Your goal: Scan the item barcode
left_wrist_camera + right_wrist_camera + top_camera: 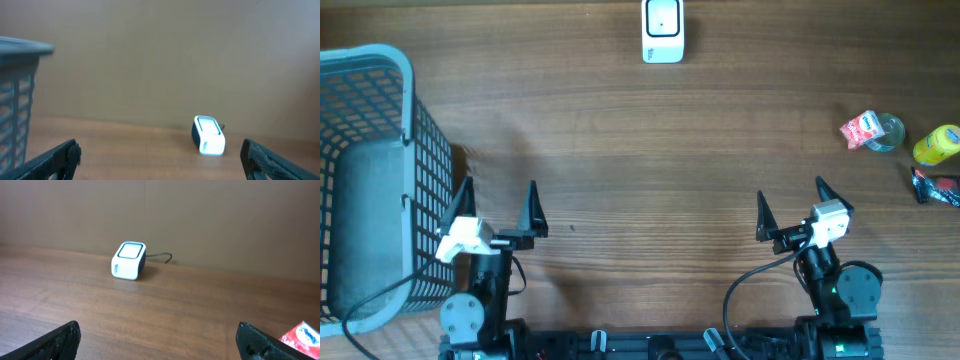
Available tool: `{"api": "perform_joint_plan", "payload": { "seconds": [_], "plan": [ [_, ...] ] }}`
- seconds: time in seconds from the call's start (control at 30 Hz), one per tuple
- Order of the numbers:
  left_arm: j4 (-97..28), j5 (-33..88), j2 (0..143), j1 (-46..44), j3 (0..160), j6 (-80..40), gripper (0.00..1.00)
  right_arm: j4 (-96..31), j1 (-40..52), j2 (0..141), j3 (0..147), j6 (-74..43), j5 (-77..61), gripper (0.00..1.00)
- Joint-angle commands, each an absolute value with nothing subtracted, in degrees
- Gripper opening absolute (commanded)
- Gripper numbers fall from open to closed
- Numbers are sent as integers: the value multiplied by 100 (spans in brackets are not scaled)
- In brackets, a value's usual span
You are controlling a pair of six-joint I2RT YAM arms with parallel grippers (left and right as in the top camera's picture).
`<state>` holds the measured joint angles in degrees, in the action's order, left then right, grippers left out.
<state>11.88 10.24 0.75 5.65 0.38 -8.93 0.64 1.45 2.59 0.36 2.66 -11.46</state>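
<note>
Nearest to us are the two claws. The left claw (498,192) holds its black fingers spread wide with nothing between them, left of the white box-shaped barcode scanner (663,30) and well toward the arms' side of it. The right claw (790,192) is spread just as wide and is also empty, right of the scanner and equally far toward the arms.

We see the brown wood-grain table (620,120) carrying everything. The grey-blue slatted plastic basket (425,150) sits far left of the scanner. The scanner stands alone, a dark-rimmed panel on its top.

The goods for scanning lie in a loose cluster far right of the scanner, well apart from it. They are a yellow-green rounded bottle (937,145), a black-and-red wrapped packet (935,187) on the arms' side of that bottle, and a red-and-white packet (862,128) overlapping a small clear round piece (888,132). Which one is meant we cannot tell. A thin dark cable (162,256) trails from behind the scanner.
</note>
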Motion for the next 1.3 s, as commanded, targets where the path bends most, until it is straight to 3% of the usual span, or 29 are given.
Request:
{"api": "perform_joint_plan", "payload": {
  "seconds": [0.0,0.23,0.4,0.5,1.27],
  "plan": [
    [808,1111,32,585,34,-932,100,78,176,558,30,134,-1046,100],
    [-342,1109,56,587,34,-991,100,78,176,1186,30,134,-1046,100],
    [-342,1087,60,587,34,-989,100,78,224,1306,30,132,-1041,100],
    [-342,1090,60,587,34,-989,100,104,200,-25,30,134,-1026,99],
    [-338,1090,38,587,34,-989,100,78,104,43,30,137,-1026,100]
  ]
}}
